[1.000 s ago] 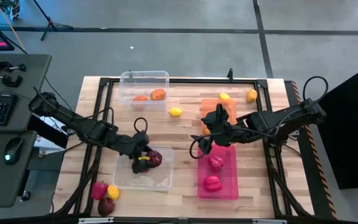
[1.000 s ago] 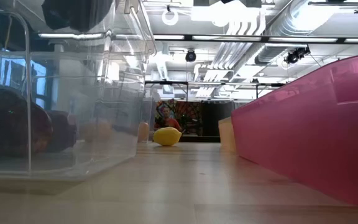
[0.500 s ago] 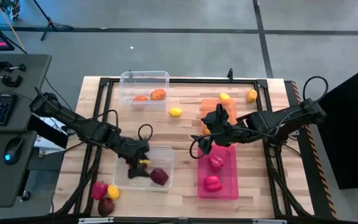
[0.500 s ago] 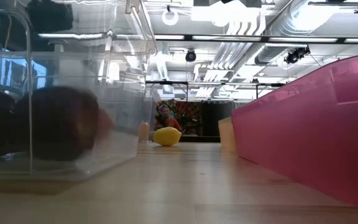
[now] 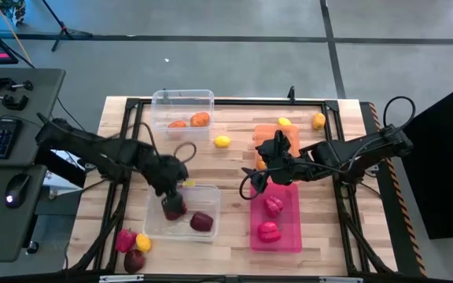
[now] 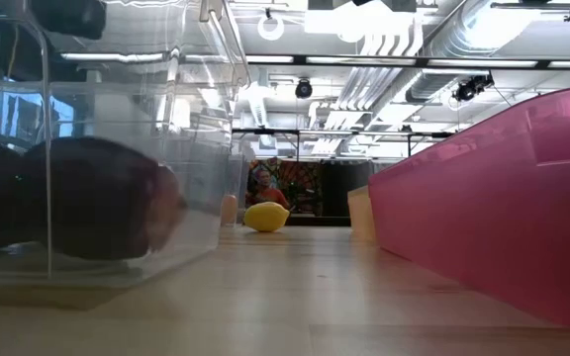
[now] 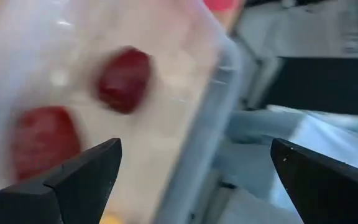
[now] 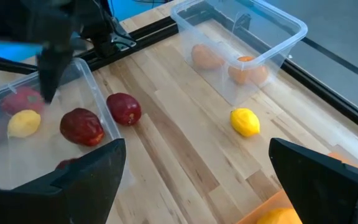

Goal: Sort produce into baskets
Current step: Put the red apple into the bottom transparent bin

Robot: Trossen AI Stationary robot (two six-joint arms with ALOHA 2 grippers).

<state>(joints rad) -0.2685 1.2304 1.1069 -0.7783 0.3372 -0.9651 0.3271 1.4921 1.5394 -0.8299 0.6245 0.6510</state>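
Note:
My left gripper point(image 5: 171, 189) is open and empty, just above the far edge of the near clear bin point(image 5: 209, 234). Two dark maroon pieces point(image 5: 174, 209) point(image 5: 202, 222) lie on that bin's floor; they also show in the left wrist view point(image 7: 124, 79) point(image 7: 42, 143). My right gripper point(image 5: 267, 171) is open and empty, held over the place where the orange bin point(image 5: 293, 135) meets the pink bin point(image 5: 293, 236). The pink bin holds two pink-red pieces point(image 5: 273, 205). The far clear bin point(image 5: 183, 96) holds two orange pieces point(image 5: 200, 119).
A yellow piece point(image 5: 222, 141) lies on the bare wood between the far clear bin and the orange bin. Another yellow piece point(image 5: 284, 122) and an orange-yellow one point(image 5: 318, 120) lie at the far right. A pink, a yellow and a maroon piece point(image 5: 134, 259) lie at the near left corner.
The maroon piece that was at my left gripper a second ago has dropped into the near clear bin and rolled toward its near right corner, where it now lies. My left gripper has moved only a little.

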